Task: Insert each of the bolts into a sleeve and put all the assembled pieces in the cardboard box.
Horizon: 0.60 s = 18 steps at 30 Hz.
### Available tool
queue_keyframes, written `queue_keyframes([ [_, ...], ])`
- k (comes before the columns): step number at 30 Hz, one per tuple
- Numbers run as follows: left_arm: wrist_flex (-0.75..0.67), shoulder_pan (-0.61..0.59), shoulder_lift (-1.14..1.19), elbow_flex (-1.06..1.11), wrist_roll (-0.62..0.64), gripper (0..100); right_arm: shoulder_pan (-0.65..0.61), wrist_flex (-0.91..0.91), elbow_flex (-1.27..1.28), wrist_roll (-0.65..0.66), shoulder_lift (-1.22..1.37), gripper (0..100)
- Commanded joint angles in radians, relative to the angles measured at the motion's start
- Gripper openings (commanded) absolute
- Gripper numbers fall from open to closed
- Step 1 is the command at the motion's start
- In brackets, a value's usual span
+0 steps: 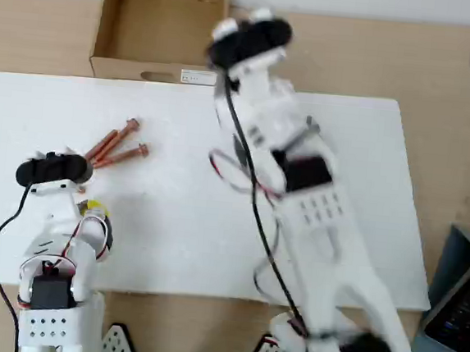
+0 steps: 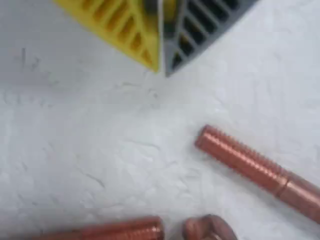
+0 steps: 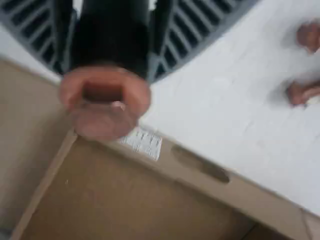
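Over the near wall of the cardboard box (image 3: 200,167), the right gripper (image 3: 109,65), clamping a bolt-and-sleeve piece (image 3: 104,102), should move further inward before releasing; the left gripper (image 2: 161,62) sits closed, empty.

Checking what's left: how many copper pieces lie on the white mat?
3, clustered beside the left gripper: first piece, second piece, third piece. They lie close together, so another may be hidden.
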Motion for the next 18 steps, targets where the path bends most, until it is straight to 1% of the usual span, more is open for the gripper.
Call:
queue_keyframes([
  [1, -0.014, -0.008, -0.01, -0.006, -0.005, 0, -0.008, -0.037, -0.289, 0.028, 0.211, 0.9],
  [12, -0.014, -0.008, -0.01, -0.006, -0.005, 0, -0.008, -0.037, -0.944, 0.133, 0.802, 0.9],
  [18, -0.012, -0.008, -0.01, -0.006, -0.005, 0, -0.008, -0.031, -1.241, 0.195, 1.069, 0.9],
])
